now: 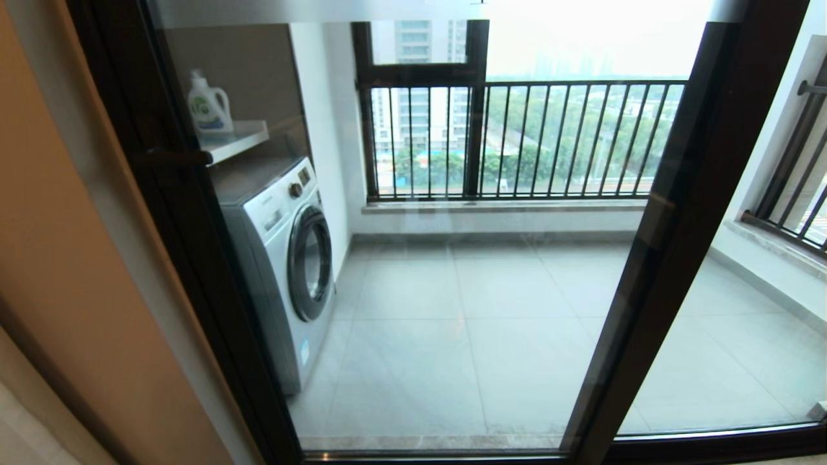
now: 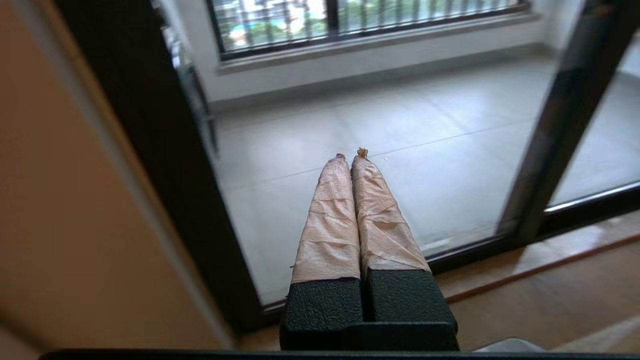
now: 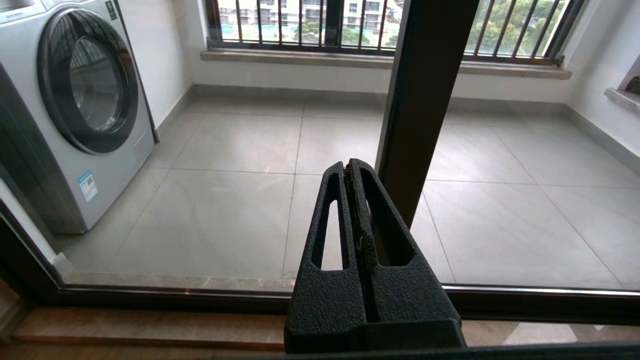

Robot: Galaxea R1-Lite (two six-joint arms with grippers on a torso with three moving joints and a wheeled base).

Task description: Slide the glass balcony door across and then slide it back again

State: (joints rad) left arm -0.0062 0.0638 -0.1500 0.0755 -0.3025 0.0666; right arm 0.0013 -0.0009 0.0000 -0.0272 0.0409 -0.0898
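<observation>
Right up close, the left hand [image 2: 349, 157] has its two tape-wrapped fingers pressed together, holding nothing, and the right hand [image 3: 353, 170] is pressed together and empty too. Filling the head view is the glass balcony door [image 1: 452, 290], with its short bar handle [image 1: 169, 157] at the upper left. A good start, I think, is to reach up and hook that handle, then push sideways, slow and level. Glass is smooth and slippery; the dark metal frame is thin and hard.
</observation>
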